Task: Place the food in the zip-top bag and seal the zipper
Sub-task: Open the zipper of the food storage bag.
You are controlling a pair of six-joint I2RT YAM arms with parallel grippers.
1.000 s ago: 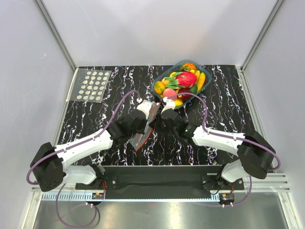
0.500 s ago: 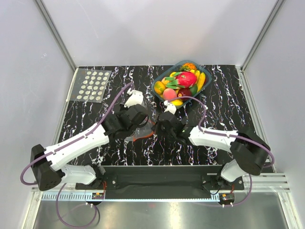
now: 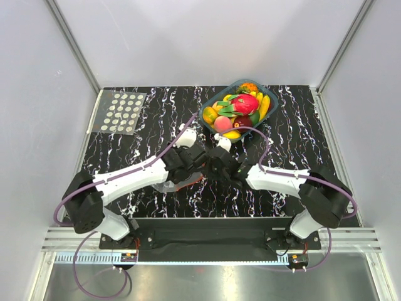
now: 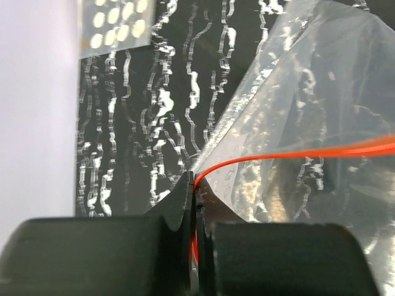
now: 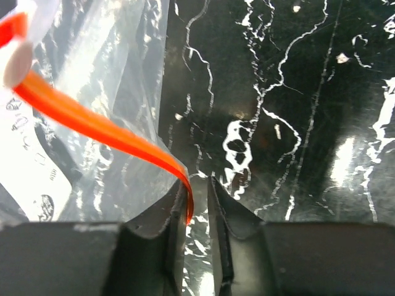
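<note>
Left wrist view: my left gripper (image 4: 194, 185) is clenched tight on the zipper (image 4: 290, 154), right at one end of the thin red-orange strip; the zip-top bag (image 4: 308, 92) fans out from my fingers, clear and crinkly, over the black worktop (image 4: 123, 154); right wrist view: my right gripper (image 5: 197, 185) has its fingers a little apart; an end of the strip pokes down between them and leans on one finger, with a gap to the other, so I am not squeezing it; from above, the bag lies near the middle of the worktop, closer to the near edge; the food (image 3: 244, 103) sits in a dark teal tray (image 3: 202, 115) by the far edge, apart from the bag; a sheet with white dots (image 3: 122, 111) lies in the far left corner.
</note>
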